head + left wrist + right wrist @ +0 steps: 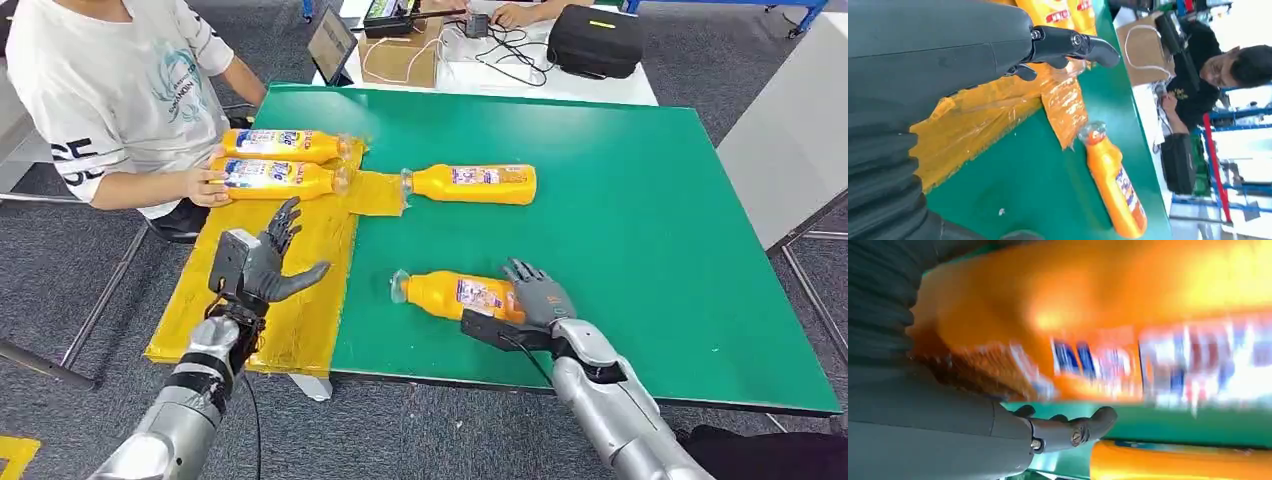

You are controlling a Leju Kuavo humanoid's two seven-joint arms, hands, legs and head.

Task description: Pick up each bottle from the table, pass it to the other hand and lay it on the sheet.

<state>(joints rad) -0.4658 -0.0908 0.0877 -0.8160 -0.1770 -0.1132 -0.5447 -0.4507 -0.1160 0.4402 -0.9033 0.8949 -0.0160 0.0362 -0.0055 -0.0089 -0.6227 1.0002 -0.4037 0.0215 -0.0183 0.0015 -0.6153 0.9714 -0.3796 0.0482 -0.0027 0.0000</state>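
Observation:
Two orange bottles [285, 145] [275, 178] lie on the yellow sheet [290, 300] at the table's left. A third bottle [470, 184] [1113, 185] lies on the green table [620, 220], its cap at the sheet's flap. The fourth bottle [450, 295] [1098, 315] lies near the front edge. My right hand [540, 295] is at its base end with fingers reaching over it. In the right wrist view the thumb [1073, 430] stands apart from the bottle. My left hand [265, 265] [948, 50] hovers over the sheet [978, 115], fingers spread, holding nothing.
A person in a white shirt [120, 90] sits at the table's left, one hand [208, 186] on the nearer bottle on the sheet. Behind the table stand a cardboard box [400, 55], a black bag [595, 40] and cables. A white table [790, 130] stands to the right.

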